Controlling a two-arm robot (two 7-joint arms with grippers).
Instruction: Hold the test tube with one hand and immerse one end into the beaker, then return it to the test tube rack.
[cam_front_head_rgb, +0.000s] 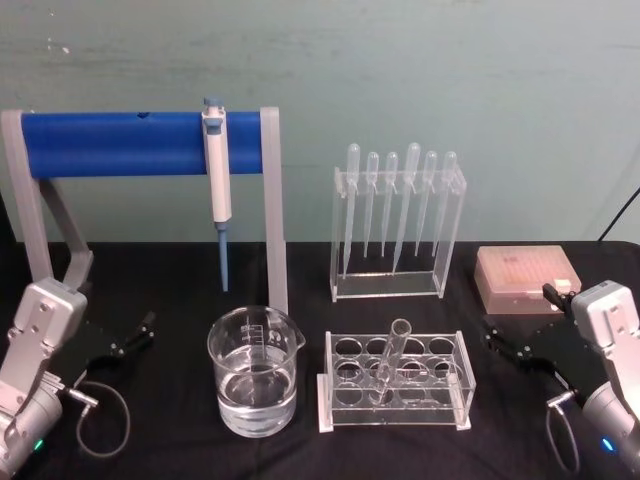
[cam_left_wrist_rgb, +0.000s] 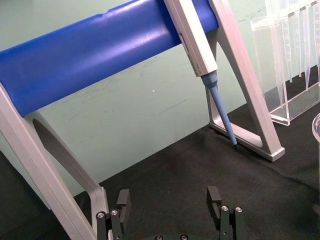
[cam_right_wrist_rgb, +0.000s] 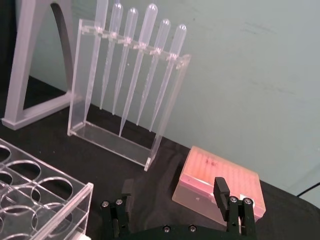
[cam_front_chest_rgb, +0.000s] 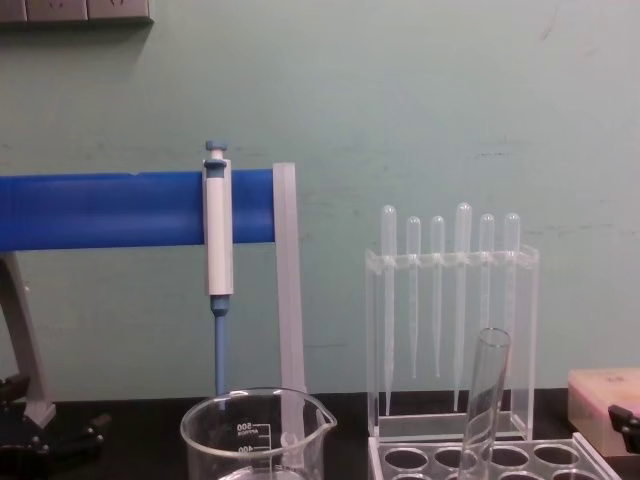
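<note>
Nearest on the black cloth bench (cam_front_head_rgb: 300, 455), the left pincer (cam_front_head_rgb: 135, 336) and right pincer (cam_front_head_rgb: 503, 342) sit at the 2 sides, each with flat black jaws spread, pinching nothing. Between them the wide, spouted glass beaker (cam_front_head_rgb: 253, 372) holds clear liquid in its lower half, and just right of it a clear plastic rack (cam_front_head_rgb: 440, 395) of round holes carries the test tube (cam_front_head_rgb: 390, 358), a clear rimmed glass tube leaning tilted in a middle hole. Farther back, 6 thin bulb-topped pipettes (cam_front_head_rgb: 409, 185) hang in a clear stand (cam_front_head_rgb: 338, 240), a pinkish box (cam_front_head_rgb: 525, 280) sits to its right, and a white-and-blue pipettor (cam_front_head_rgb: 217, 165) hangs from a blue bar (cam_front_head_rgb: 110, 143).
</note>
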